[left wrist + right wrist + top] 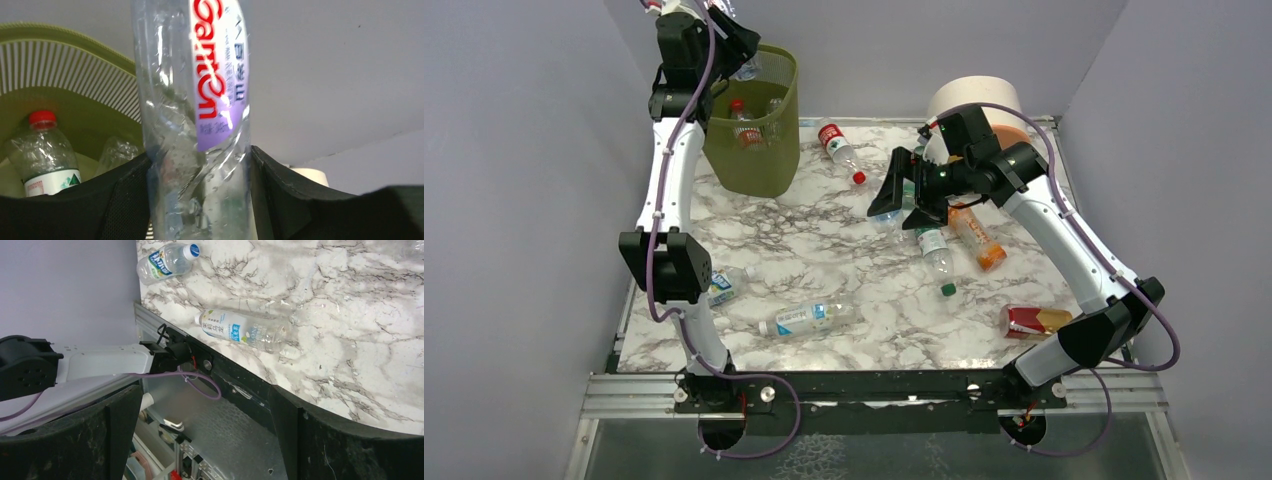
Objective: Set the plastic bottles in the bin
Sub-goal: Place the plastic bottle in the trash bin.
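My left gripper (732, 42) is raised over the olive-green mesh bin (774, 160) at the back left. It is letting go of a clear plastic bottle (200, 100) with a purple-and-white label and red letters. In the bin lie a red-capped bottle (42, 155) and another clear one (117, 152). My right gripper (904, 205) is open and empty, hovering above a green-capped bottle (936, 252). An orange-filled bottle (976, 238) lies beside it. More bottles lie loose: a red-labelled one (839, 148), a pale-labelled one (809, 318) and a blue-capped one (724, 285).
A cream cylinder (974, 100) stands at the back right behind my right arm. A red-labelled bottle lies front right. Grey walls close in the table on three sides. The right wrist view shows the two near-left bottles (240, 330) and the table's front rail (240, 390).
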Robot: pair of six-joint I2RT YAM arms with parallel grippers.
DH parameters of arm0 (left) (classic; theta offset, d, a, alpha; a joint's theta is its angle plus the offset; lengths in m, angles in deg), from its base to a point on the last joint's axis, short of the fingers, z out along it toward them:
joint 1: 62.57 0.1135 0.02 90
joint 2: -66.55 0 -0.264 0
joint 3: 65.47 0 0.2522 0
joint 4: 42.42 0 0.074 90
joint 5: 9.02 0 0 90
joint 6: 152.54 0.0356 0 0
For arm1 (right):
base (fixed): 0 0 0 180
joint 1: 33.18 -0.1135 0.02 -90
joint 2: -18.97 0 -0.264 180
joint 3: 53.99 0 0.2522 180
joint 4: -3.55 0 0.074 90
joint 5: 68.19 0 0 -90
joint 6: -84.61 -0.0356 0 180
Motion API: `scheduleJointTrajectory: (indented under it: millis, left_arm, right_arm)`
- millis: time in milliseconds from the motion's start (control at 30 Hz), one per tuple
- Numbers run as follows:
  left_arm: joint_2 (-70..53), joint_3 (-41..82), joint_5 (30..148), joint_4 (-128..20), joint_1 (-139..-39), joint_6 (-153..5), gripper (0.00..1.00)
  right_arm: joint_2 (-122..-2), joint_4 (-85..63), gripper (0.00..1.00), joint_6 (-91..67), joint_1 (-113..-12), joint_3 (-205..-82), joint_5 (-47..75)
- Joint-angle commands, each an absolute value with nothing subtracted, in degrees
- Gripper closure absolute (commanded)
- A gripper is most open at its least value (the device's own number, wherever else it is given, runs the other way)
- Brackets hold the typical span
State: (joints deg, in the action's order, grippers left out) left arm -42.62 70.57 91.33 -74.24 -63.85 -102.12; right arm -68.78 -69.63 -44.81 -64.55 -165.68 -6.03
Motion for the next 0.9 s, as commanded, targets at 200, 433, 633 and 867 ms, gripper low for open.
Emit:
scheduleJointTrajectory:
  millis: [200,433,633,867]
  left_arm:
    - [-45.42,75.73,93.20,-74.15,-60.09,-100.41,0.04]
    - [-43.03,73.83,92.34,-74.78,-59.12,-100.79,0.01]
    - [-37.99,69.47,94.99,-74.81,-58.80,-103.41,0.01]
    - [-26.47,53.41,101.52,-72.12,-60.50,-111.72,0.01]
  right_arm:
    - [-69.19,-68.32,0.01,-43.88,-64.29,-166.37,-7.72]
    - [-70.33,-67.89,0.00,-43.53,-64.29,-166.72,-7.83]
    - [-74.70,-66.86,0.00,-42.06,-64.29,-169.98,-6.90]
    - [-84.30,-66.10,0.00,-39.76,-64.26,-180.56,-1.28]
